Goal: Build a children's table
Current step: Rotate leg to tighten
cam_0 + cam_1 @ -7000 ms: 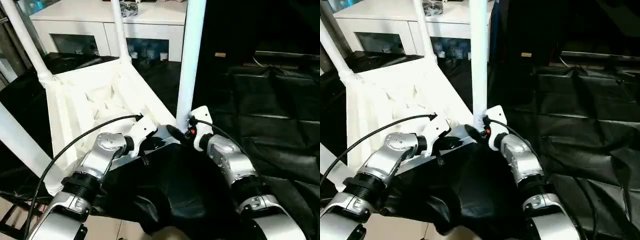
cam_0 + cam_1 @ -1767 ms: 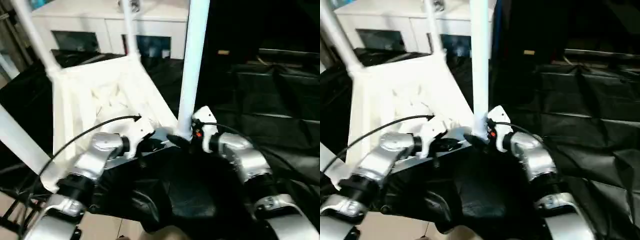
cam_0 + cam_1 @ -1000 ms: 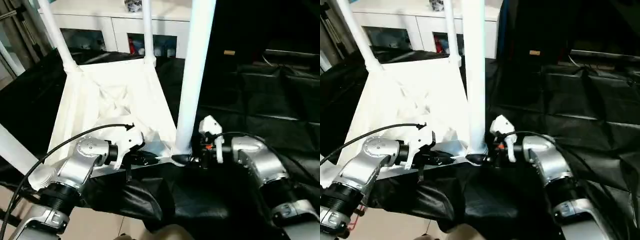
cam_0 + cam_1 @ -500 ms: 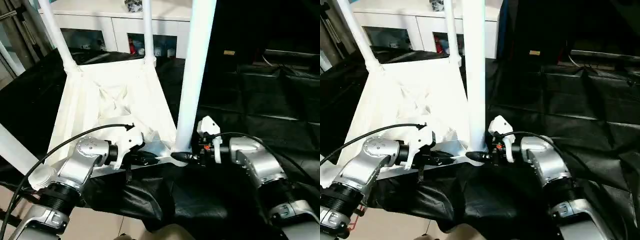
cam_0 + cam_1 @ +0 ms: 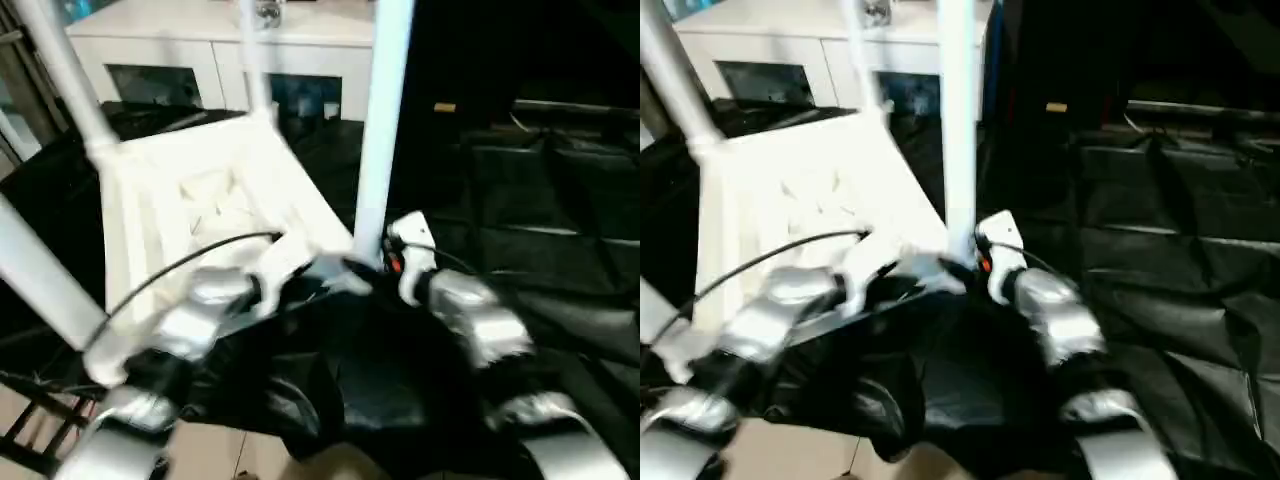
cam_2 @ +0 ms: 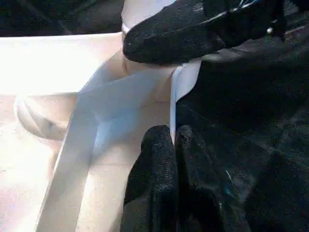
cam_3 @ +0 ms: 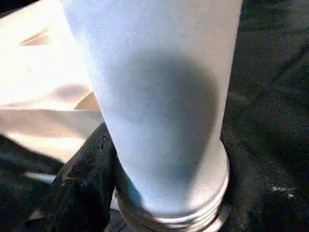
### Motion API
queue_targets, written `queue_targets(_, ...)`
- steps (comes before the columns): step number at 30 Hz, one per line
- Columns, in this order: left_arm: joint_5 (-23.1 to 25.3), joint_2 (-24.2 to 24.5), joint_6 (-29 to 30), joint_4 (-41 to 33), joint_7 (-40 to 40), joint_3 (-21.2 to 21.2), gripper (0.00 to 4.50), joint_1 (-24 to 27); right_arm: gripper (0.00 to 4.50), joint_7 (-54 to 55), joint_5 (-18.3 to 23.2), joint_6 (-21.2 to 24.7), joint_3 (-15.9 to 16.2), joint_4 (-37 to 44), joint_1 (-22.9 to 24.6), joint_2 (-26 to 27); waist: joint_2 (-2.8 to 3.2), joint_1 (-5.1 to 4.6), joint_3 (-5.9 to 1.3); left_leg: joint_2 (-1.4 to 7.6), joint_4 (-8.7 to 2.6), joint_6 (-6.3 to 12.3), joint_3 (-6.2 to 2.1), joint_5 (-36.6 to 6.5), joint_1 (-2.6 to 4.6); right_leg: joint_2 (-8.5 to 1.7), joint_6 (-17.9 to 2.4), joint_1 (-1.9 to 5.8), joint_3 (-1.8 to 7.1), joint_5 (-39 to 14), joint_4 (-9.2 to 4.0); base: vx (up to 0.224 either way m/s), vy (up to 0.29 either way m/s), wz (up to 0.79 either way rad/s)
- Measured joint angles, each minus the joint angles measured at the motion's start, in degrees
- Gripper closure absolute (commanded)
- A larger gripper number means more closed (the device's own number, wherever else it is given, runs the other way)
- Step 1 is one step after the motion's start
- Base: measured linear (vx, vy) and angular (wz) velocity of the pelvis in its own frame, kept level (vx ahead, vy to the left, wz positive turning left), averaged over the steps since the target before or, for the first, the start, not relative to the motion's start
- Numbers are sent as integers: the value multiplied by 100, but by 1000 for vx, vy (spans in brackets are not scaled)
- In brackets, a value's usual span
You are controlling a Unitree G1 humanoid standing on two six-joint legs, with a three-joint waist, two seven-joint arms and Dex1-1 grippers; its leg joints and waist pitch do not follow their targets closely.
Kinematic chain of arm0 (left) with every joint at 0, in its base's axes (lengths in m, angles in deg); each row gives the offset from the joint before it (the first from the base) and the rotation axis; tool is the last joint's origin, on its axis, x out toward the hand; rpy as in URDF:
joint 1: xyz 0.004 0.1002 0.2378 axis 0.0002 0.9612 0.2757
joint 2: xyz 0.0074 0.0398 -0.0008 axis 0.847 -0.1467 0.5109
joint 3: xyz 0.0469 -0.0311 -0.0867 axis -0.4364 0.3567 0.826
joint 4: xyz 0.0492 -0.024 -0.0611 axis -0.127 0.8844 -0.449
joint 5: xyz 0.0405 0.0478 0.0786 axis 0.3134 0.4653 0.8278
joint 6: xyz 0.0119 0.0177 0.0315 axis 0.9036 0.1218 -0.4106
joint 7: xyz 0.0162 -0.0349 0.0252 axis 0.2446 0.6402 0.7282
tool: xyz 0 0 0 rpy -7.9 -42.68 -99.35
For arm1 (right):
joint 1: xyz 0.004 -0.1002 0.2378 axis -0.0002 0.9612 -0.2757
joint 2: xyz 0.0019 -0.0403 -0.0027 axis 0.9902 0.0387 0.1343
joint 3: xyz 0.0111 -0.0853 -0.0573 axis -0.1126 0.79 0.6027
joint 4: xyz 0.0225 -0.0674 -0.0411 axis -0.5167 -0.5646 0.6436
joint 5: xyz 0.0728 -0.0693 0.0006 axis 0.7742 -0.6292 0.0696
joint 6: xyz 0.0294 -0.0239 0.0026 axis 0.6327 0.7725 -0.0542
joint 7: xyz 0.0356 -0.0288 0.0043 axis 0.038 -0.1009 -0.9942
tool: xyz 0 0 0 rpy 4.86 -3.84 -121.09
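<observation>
Tabletop: the white plastic rectangular tabletop [image 5: 210,200] lies upside down with its ribbed underside up, tilted, on a black crinkled sheet [image 5: 540,230]; it fills the head view from 9 o'clock toward the centre.
Legs: 4 long white tubular legs rise from the rounded corner sockets. The near right leg [image 5: 375,120] stands just right of centre and runs out at 12 o'clock; the far right leg [image 5: 255,60] is at 11 o'clock; the far left leg [image 5: 70,80] is at 10 o'clock; the near left leg [image 5: 40,280] crosses at 9 o'clock.
Left hand: the left hand [image 6: 174,140] has its 2 black fingers closed on the thin near edge of the tabletop, 1 finger each side of the rim, just beside the near right corner socket [image 6: 140,67].
Right hand: the right hand [image 5: 365,272] is at the foot of the near right leg, where the leg meets its socket. In the right wrist view, 1 black finger [image 7: 84,179] lies against the leg's ringed base [image 7: 193,212]; the opposite finger is hidden, so I cannot tell whether the hand grips the leg.
Arms: both silver forearms reach in from 6 o'clock and meet at that corner, the 2 hands near each other.
Background: a white cabinet with glass doors [image 5: 200,70] stands behind the tabletop at 12 o'clock.
</observation>
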Motion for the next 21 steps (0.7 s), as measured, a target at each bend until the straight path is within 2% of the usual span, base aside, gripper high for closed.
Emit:
queue_targets(2,39,-97,22,97,84,28,450,-70,176,138,-11,-65,-91,-60,-15,69,7,6,-4,0,0,0,0,0,0,0,-1,0,-1,0,-6,0,0,0)
queue_targets(3,77,-150,25,148,129,43,450,-103,120,209,-47,-90,-159,-93,-25,109,9,7,-6,0,1,1,0,0,-1,-2,-1,1,0,1,-6,0,0,0)
queue_targets(4,90,-171,22,182,136,47,450,-114,106,225,-68,-124,-173,-135,-44,121,12,6,-7,0,1,1,0,0,-1,-3,-1,4,1,1,-7,0,0,0)
queue_targets(9,100,-157,-24,240,138,51,450,-134,62,225,-188,-205,-139,-232,-85,165,10,-6,-7,0,2,1,-1,0,4,-4,-2,12,0,1,-7,0,0,0)
queue_targets(11,91,-90,-68,225,32,52,450,-126,57,111,-182,-239,-79,-225,-85,155,9,-10,-6,1,1,1,-2,0,3,-3,-1,11,-2,1,-8,0,0,0)
queue_targets(12,69,-39,-77,201,-55,52,450,-114,39,-38,-170,-262,-43,-217,-82,110,9,-22,-6,1,0,1,-2,0,2,-3,-1,9,-2,1,-8,0,0,0)
queue_targets(17,-69,320,-230,-160,-687,49,450,143,39,-1329,-127,-267,260,60,37,-349,9,-8,-5,3,-15,2,-1,-2,-10,0,0,-12,-11,-4,-11,0,0,0)
queue_targets(21,-202,572,-353,-420,-1294,-43,450,312,39,-2369,-30,-265,467,372,199,-717,4,74,-2,6,-8,5,-1,-2,-15,-1,-2,-29,-17,-5,-11,0,0,0)
